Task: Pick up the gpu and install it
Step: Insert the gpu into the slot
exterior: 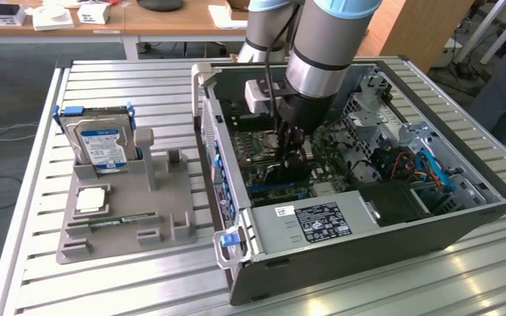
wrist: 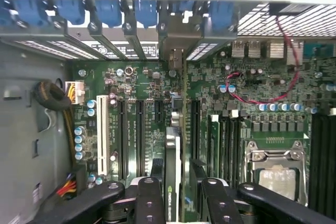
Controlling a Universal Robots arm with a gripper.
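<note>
Gripper (wrist: 176, 203) open around gpu (wrist: 172, 166) on motherboard (wrist: 136, 124)

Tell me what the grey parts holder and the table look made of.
Parts holder: matte grey plastic by the look, possibly printed, with blocky moulded posts and slots. Table: metal, likely aluminium, with pale ribbed slats that catch a dull sheen.

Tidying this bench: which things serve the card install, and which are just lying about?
In use: thin dark card edge-on between the open jaws of the black pincer; green motherboard; open grey computer case.
Idle: silver hard drive; grey holder tray; narrow green memory stick.
</note>
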